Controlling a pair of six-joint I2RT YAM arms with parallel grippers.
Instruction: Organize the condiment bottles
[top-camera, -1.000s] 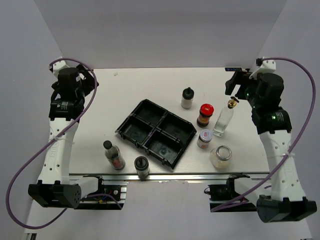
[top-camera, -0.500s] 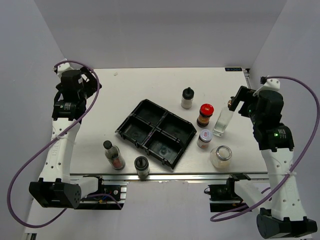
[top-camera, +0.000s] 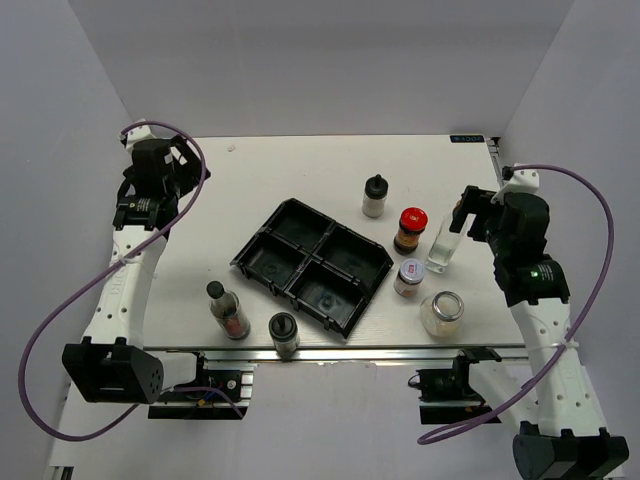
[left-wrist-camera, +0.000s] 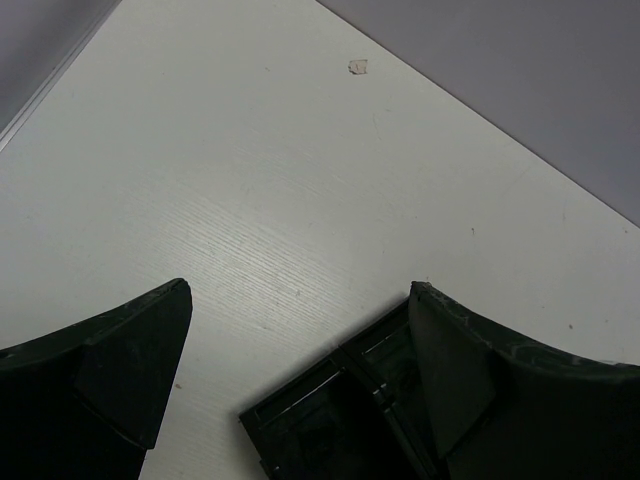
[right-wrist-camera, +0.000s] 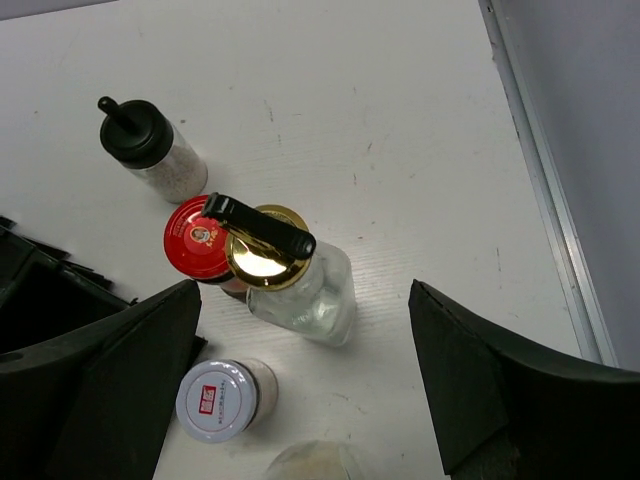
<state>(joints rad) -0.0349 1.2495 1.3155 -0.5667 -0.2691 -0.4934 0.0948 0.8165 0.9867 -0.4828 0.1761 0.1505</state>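
The gold-spouted clear bottle (top-camera: 445, 245) stands at the right, next to the red-lidded dark jar (top-camera: 410, 230). The silver-lidded jar (top-camera: 408, 277) and the wide clear jar (top-camera: 441, 312) stand nearer. The black-capped white shaker (top-camera: 374, 196) stands further back. Two black-capped bottles (top-camera: 228, 310) (top-camera: 284, 334) stand near the front edge. My right gripper (top-camera: 464, 213) is open, just right of and above the gold-spouted bottle (right-wrist-camera: 305, 295), with the red lid (right-wrist-camera: 198, 240) and silver lid (right-wrist-camera: 214, 401) to its left. My left gripper (top-camera: 180, 165) is open and empty over bare table at the far left.
The black four-compartment tray (top-camera: 258, 232) lies empty at mid-table; its corner shows in the left wrist view (left-wrist-camera: 320, 420). The table's right edge (right-wrist-camera: 545, 190) runs close to the right gripper. A small speck (left-wrist-camera: 357, 67) lies on the far table.
The right gripper has swung nearer and lower, from the far right corner to beside the gold-spouted bottle. The left arm has shifted slightly right. No bottle has moved.
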